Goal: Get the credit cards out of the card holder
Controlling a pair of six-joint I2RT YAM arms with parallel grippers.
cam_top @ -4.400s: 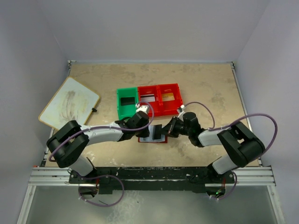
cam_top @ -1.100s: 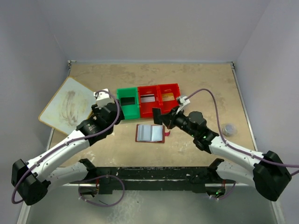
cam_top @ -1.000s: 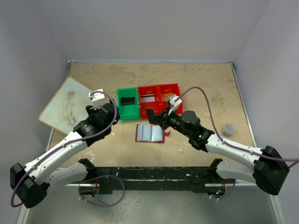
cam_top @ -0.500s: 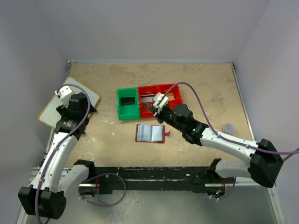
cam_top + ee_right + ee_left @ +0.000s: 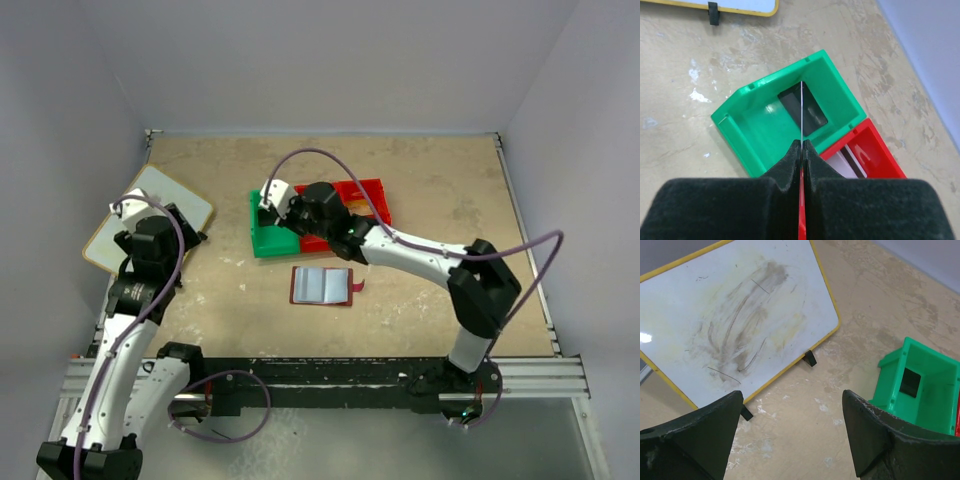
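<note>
- The white board (image 5: 730,325), yellow-rimmed and smudged, lies at the far left of the table (image 5: 440,200).
- The left gripper (image 5: 790,412) hangs near the board with its jaws spread wide and nothing between them.
- The green bin (image 5: 757,135) has a black card (image 5: 815,112) lying flat on its floor.
- The right gripper (image 5: 802,145) is above that bin, its fingers pinched tight on a thin card (image 5: 802,110) seen edge-on (its colour cannot be told).
- The card holder (image 5: 322,286) lies open on the table just in front of the bins, sleeves up, apart from both grippers.
- The red bin (image 5: 875,150), touching the green bin's right side, holds a pale card (image 5: 847,162).
</note>
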